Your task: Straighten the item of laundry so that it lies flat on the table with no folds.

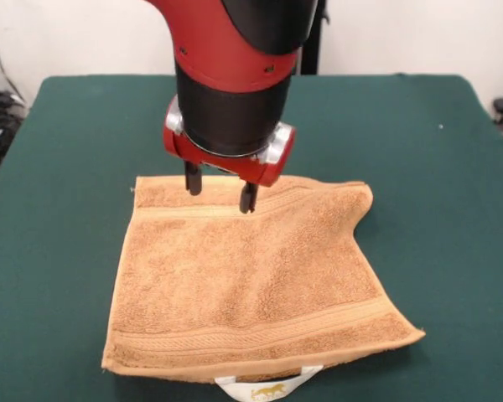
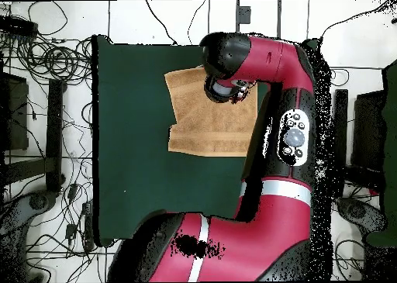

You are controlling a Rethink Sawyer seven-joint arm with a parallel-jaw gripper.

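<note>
Towel (image 1: 251,285) lies mostly spread on the green desk (image 1: 67,251), nearer the desk's front edge, label (image 1: 268,389) poking out at that edge; its far right corner (image 1: 360,205) is puckered and turned in, so it is not fully flat. Tool (image 1: 219,188) hangs over the towel's far border band with its two fingers spread, gripping nothing, seemingly placed there to reach that edge.

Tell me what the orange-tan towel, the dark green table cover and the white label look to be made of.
The orange-tan square towel looks like looped terry cloth, fuzzy and matte, with flatter woven border bands. The dark green table cover seems a felt-like cloth, smooth and dull, with no sheen. The white label with a gold mark looks smooth, perhaps woven or printed fabric; I cannot tell which.
</note>
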